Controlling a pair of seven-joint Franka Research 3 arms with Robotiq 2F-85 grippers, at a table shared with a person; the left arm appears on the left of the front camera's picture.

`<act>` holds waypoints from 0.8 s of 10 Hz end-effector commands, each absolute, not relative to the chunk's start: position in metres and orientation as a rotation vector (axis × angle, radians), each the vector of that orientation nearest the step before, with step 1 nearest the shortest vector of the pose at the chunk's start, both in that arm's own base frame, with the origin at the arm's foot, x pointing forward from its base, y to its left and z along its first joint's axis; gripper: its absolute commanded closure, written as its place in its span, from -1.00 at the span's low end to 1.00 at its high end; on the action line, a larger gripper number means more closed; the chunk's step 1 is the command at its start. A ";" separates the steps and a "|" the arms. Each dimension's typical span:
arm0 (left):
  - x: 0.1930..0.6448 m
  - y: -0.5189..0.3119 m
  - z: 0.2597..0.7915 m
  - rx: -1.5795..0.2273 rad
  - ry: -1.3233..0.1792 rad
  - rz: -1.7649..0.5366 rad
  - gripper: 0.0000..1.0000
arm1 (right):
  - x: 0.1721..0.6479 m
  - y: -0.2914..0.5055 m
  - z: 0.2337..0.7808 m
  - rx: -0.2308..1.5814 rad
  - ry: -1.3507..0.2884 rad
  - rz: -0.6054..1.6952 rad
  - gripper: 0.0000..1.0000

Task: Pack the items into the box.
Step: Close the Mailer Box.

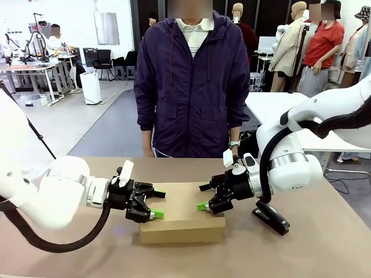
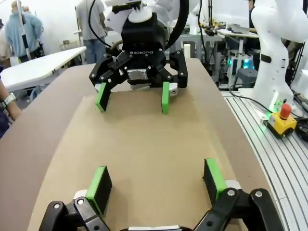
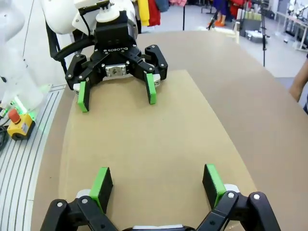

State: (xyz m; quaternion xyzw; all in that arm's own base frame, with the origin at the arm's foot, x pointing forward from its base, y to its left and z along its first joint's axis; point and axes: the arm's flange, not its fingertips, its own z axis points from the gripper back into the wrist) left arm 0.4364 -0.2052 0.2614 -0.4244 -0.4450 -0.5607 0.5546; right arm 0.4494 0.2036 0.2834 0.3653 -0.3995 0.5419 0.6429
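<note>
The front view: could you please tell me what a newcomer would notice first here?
Two open tools face each other over a closed tan cardboard box at the table's middle: the left tool at its left end, the right tool at its right end. A person in a dark purple jacket stands at the far side, and a black stapler lies right of the box.

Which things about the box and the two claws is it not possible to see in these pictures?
- Inside of the box: hidden in all views by its closed lid.
- Whether the pads touch the lid: unclear in front view for the left claw and right claw.
- Box's near end: cut off by the bottom edge in both wrist views.
- Black object on the table: its upper part is hidden by the right arm.
</note>
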 end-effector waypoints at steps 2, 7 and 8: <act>0.438 -0.196 0.263 -0.995 -1.035 -1.335 -1.00 | 0.452 0.204 0.286 0.854 -0.891 1.224 -1.00; 0.446 -0.130 0.369 -1.229 -0.933 -1.042 -1.00 | 0.454 0.157 0.366 1.151 -0.724 0.860 -1.00; 0.449 -0.109 0.382 -1.280 -0.814 -0.948 -1.00 | 0.451 0.133 0.385 1.227 -0.608 0.744 -1.00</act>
